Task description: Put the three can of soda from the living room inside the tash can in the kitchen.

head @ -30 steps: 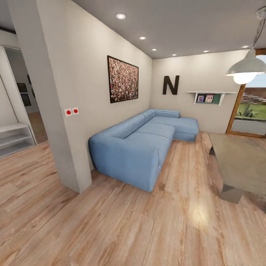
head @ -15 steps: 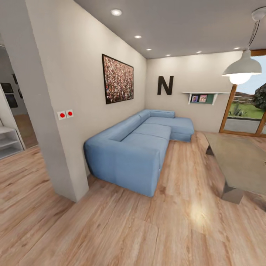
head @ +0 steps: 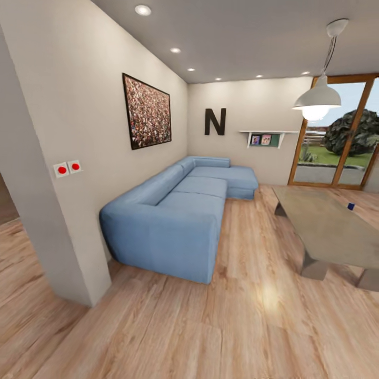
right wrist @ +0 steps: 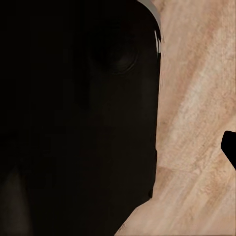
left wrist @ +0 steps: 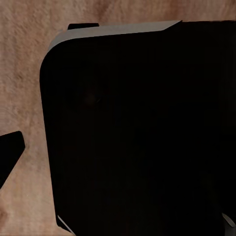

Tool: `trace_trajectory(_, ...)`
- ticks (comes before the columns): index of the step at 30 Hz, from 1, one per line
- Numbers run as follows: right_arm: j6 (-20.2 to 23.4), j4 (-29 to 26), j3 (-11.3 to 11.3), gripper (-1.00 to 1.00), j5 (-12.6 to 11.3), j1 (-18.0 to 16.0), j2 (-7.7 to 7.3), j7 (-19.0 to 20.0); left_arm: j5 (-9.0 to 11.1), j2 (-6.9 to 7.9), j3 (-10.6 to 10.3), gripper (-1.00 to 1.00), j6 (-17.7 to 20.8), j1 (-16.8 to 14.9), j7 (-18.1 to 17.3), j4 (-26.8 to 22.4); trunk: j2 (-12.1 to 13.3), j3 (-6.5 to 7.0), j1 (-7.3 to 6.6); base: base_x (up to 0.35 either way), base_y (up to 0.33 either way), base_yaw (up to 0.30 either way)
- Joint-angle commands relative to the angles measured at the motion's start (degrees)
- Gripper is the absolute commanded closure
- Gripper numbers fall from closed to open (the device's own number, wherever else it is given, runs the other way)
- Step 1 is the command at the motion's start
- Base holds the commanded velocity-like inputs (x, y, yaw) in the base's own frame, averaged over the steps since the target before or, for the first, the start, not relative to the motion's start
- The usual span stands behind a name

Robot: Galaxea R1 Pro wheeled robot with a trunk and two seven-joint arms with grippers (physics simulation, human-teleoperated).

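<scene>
The head view looks into the living room: a blue sofa (head: 173, 221) along the wall and a glass coffee table (head: 326, 231) on the wood plank floor (head: 210, 326). A dark blue soda can (head: 350, 206) stands on the floor just beyond the table's far right side. Both wrist views show dark robot bodywork over the floor; whether either pincer is apart or together cannot be told.

Blue sofa (head: 173, 221) — pale wood-plank floor (head: 210, 326) — dark blue can (head: 350, 206).
</scene>
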Motion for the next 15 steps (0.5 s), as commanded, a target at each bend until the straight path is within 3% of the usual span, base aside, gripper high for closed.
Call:
trace_trajectory(1,0.0,0.0,0.0,-1.0,0.0,0.0,0.0,0.0,0.0,-0.01,0.0,-1.0,0.0,0.0,0.0,0.0,0.0,0.0,0.0,0.061,0.127,-0.283)
trace_trajectory(15,0.0,0.0,0.2,-1.0,0.1,0.0,0.08,0.1,0.0,-0.01,0.0,-1.0,0.0,0.0,0.0,0.0,0.0,0.0,0.0,0.015,0.032,-0.285)
